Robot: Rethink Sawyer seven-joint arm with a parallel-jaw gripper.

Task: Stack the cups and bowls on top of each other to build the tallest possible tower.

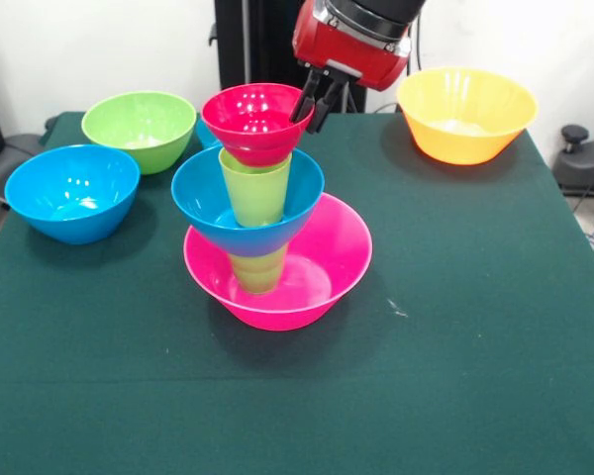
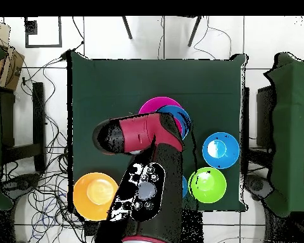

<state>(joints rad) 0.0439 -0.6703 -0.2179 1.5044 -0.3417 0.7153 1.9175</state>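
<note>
The tower stands mid-table: a wide pink bowl [image 1: 322, 267] [image 2: 156, 101] at the base, a green cup [image 1: 257, 269] in it, a blue bowl [image 1: 203, 203] [image 2: 183, 120], a second green cup [image 1: 255, 186], and a small red bowl [image 1: 252, 121] on top. My gripper [image 1: 314, 102] comes down from the upper right. It pinches the red bowl's right rim, one finger inside and one outside. From overhead the red wrist [image 2: 145, 134] hides most of the tower and the gripper itself.
A blue bowl [image 1: 72, 191] [image 2: 220, 150] and a green bowl [image 1: 139, 129] [image 2: 207, 185] sit at the left of the front view. An orange bowl [image 1: 465, 112] [image 2: 94, 196] sits at the far right. A small blue bowl [image 1: 203, 134] [image 2: 184, 186] peeks out behind the tower.
</note>
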